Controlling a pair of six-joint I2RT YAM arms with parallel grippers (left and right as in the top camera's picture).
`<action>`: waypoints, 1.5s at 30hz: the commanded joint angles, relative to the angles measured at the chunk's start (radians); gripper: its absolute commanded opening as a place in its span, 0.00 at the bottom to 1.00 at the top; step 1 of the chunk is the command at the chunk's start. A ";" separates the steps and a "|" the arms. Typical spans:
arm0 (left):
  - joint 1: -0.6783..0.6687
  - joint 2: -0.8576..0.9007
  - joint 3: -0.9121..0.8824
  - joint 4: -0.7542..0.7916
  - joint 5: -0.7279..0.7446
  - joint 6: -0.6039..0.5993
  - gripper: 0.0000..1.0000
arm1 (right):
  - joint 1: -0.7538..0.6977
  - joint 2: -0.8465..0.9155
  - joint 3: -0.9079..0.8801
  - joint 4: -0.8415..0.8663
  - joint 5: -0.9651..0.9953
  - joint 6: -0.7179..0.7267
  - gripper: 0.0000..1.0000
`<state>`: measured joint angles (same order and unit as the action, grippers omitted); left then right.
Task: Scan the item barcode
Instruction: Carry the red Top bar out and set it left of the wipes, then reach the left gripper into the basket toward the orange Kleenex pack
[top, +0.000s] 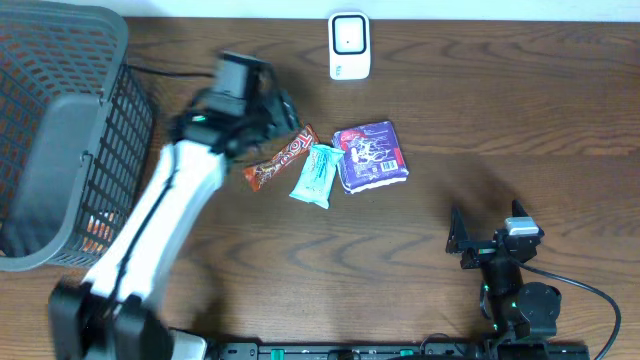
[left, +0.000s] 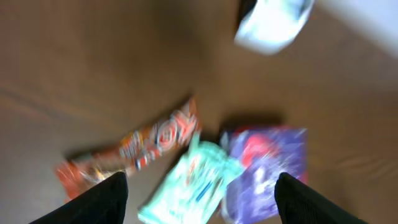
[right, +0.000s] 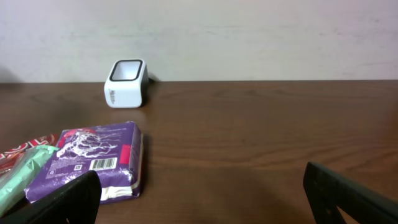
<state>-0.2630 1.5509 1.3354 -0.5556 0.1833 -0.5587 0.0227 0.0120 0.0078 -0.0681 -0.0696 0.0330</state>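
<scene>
A: What surface is seen across the scene?
B: A dark brown wooden bench (top: 520, 130) is shown, with wavy grain running along its length.
A: What is found behind it?
B: A plain, pale wall (right: 261, 37) is met at the bench's far edge.
A: How is it lit?
B: Soft, even light is cast, and a faint sheen is left on the wood.

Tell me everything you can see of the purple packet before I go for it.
The purple packet is a thick, roughly square pack in glossy soft wrap, with white and red print. It lies flat on the wooden table, near the white scanner. A white barcode label faces up on its top. The mint-green packet lies against one side; nothing grips it.
</scene>
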 joint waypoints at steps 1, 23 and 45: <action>0.102 -0.130 0.034 0.021 -0.024 0.055 0.77 | -0.004 -0.005 -0.002 -0.003 0.008 -0.004 0.99; 0.952 -0.035 0.033 -0.235 -0.207 -0.039 0.98 | -0.004 -0.005 -0.002 -0.003 0.008 -0.004 0.99; 0.953 0.177 -0.011 -0.525 -0.150 -0.038 0.98 | -0.004 -0.005 -0.002 -0.003 0.008 -0.004 0.99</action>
<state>0.6891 1.7237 1.3407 -1.0740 0.0029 -0.5808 0.0227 0.0120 0.0078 -0.0681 -0.0696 0.0330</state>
